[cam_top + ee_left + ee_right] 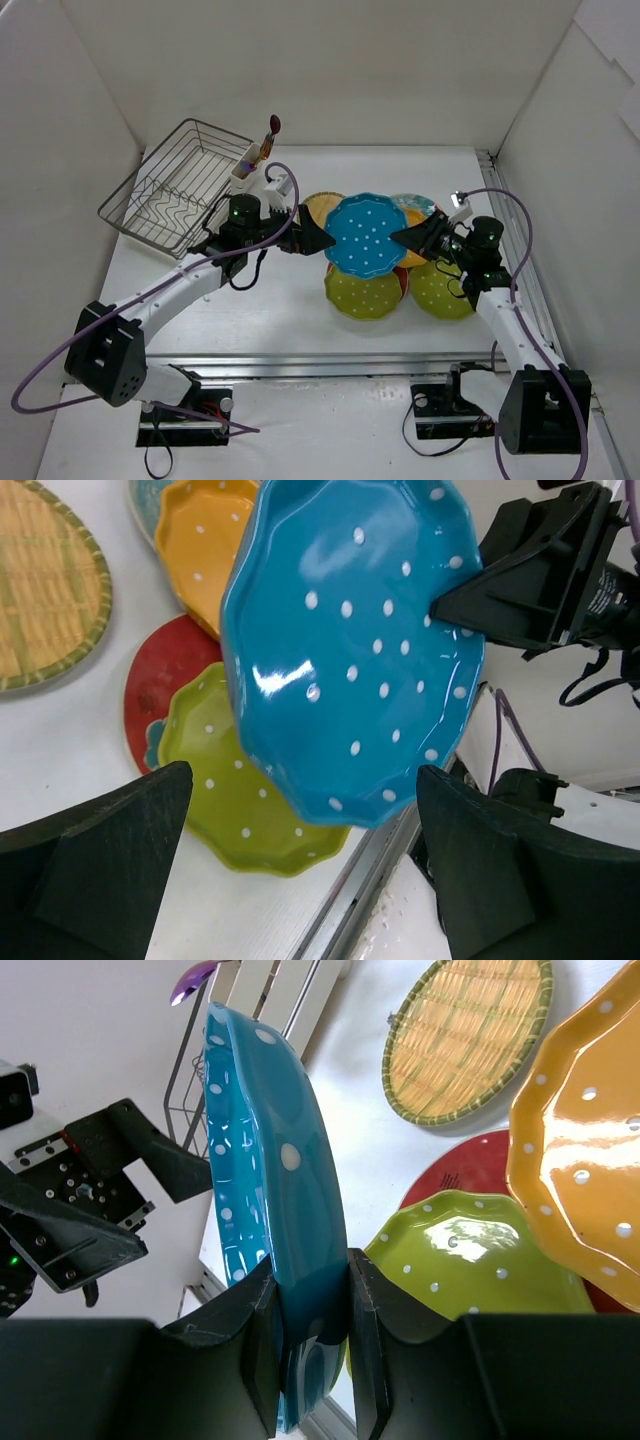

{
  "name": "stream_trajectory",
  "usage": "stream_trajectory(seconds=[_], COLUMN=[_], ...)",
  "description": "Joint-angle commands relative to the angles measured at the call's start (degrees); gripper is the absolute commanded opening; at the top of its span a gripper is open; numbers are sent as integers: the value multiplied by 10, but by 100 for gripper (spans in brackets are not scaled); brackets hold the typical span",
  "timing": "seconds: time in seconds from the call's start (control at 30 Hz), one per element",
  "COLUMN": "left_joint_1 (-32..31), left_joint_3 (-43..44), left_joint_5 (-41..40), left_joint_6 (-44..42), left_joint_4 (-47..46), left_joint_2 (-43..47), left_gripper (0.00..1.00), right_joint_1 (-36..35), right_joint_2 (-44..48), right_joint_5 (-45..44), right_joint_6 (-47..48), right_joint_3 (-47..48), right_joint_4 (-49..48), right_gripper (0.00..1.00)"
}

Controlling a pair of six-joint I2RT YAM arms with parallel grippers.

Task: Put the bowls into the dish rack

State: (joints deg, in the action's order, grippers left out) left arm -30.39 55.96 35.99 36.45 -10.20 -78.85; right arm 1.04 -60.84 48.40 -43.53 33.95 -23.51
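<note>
Handover, looks like. Top view: right pincer is clamped on the rim of the blue bowl, which is lifted over the green bowl. Left pincer is at the opposite edge, with the dish rack off beyond it. Left wrist: its jaws gape wide, bowl between them but untouched. Right wrist alone shows the rim squeezed tight between its jaws. Next, I'd guess: left closes, right lets go.

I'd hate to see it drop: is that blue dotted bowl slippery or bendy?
Probably slippery: the blue bowl looks glossy, and the right gripper pinches only its rim. Likely stiff: no sag though held edge-on.
</note>
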Motion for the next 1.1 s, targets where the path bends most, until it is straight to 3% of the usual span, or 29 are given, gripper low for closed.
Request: stream_trajectory(seconds=[0.0, 0.13, 0.43, 0.63, 0.8, 1.07], left_joint_1=[-12, -12, -22, -22, -22, -27], left_joint_3=[44, 45, 45, 40, 40, 47], left_joint_5=[15, 46, 71, 97, 123, 138], left_joint_6=[33, 63, 84, 89, 93, 85], left_joint_4=[-84, -118, -156, -170, -182, -177], left_joint_2=[-8, -32, -57, -56, -61, -67], left_gripper=[89, 85, 63, 43, 37, 40], right_joint_1=[-9, -26, -33, -35, -34, -38], right_joint_2=[31, 34, 49, 46, 42, 41], right_joint_5=[42, 45, 48, 49, 49, 56], right_joint_6=[-31, -35, -34, -33, -31, -33], right_joint_3=[42, 38, 38, 35, 34, 38], right_joint_4=[-118, -124, -128, -130, -132, -137], right_gripper=[0, 0, 0, 0, 0, 0])
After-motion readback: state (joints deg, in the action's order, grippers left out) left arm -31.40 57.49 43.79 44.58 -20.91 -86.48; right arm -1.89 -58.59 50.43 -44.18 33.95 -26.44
